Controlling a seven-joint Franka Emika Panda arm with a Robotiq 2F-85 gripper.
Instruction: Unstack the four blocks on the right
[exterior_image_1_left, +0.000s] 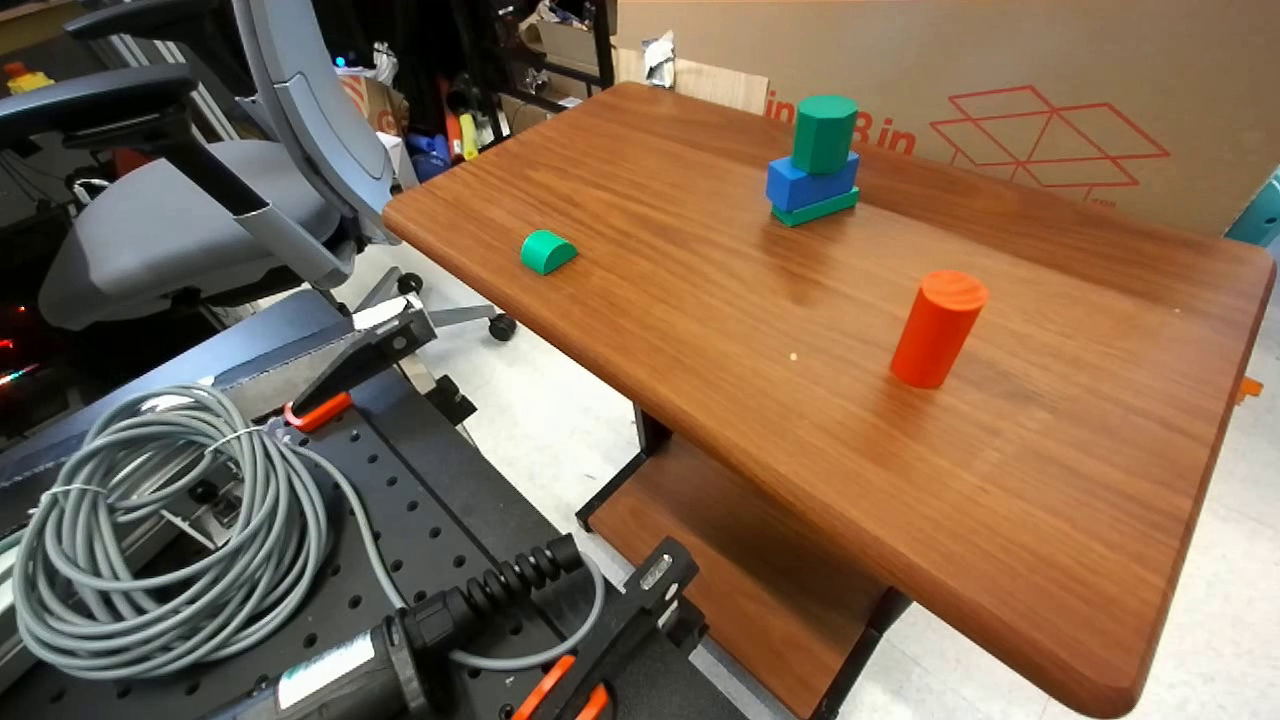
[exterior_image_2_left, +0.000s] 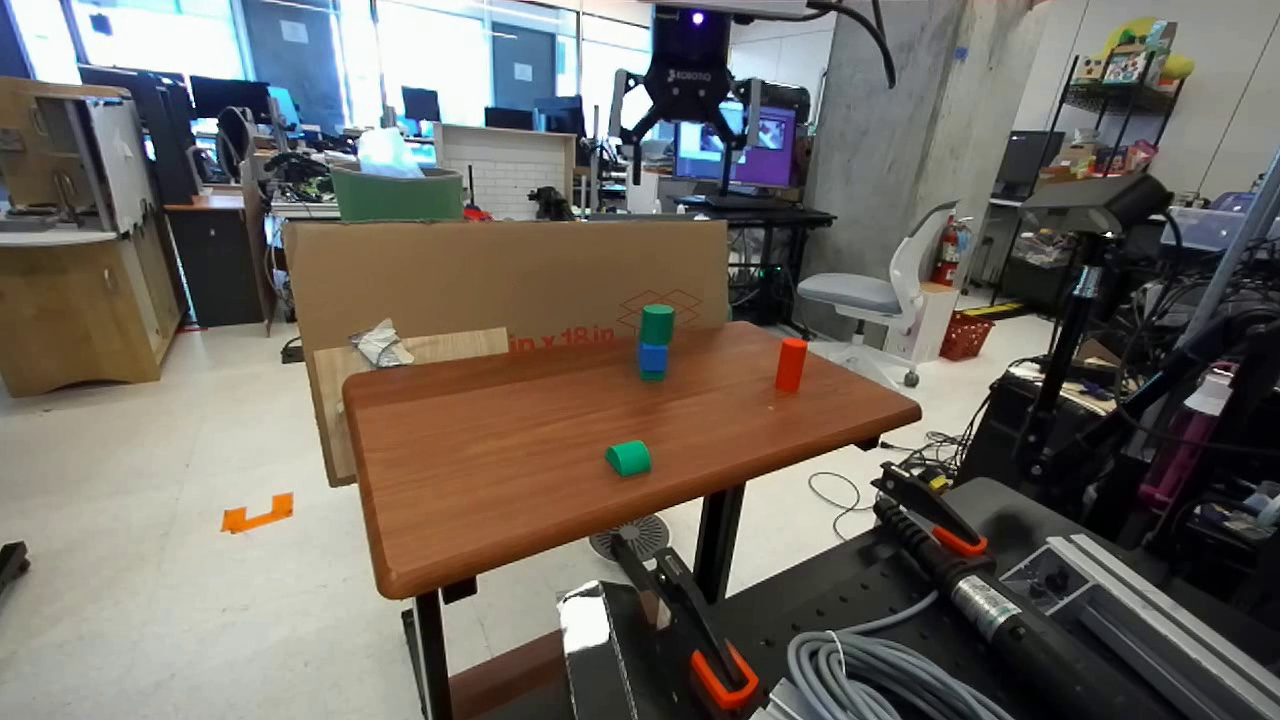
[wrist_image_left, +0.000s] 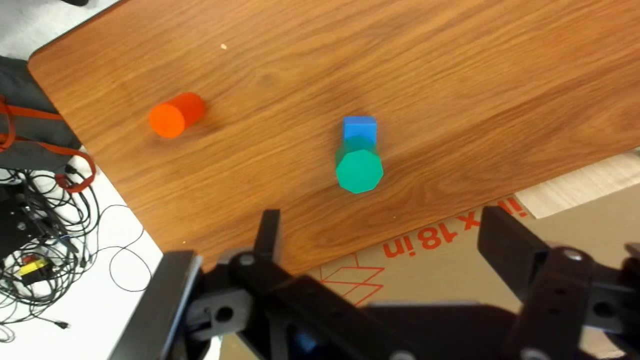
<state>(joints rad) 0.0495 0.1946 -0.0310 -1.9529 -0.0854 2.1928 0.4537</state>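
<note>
A stack stands on the wooden table. A green many-sided block (exterior_image_1_left: 824, 135) is on top of a blue block (exterior_image_1_left: 800, 186), which rests on a flat green block (exterior_image_1_left: 816, 208). The stack shows in both exterior views, with the top block (exterior_image_2_left: 657, 324) upright. In the wrist view I see the green top (wrist_image_left: 359, 171) and part of the blue block (wrist_image_left: 359, 128); the flat green block is hidden. My gripper (exterior_image_2_left: 681, 172) hangs in the air above and apart from the stack, fingers spread and empty. In the wrist view the gripper (wrist_image_left: 382, 211) is also open.
An orange cylinder (exterior_image_1_left: 936, 330) stands upright on the table (exterior_image_1_left: 1060, 480). A green half-round block (exterior_image_1_left: 547, 252) lies near another edge. A large cardboard sheet (exterior_image_2_left: 500, 270) stands along the table's edge beside the stack. A black bench (exterior_image_1_left: 420, 480) with coiled cable is close by.
</note>
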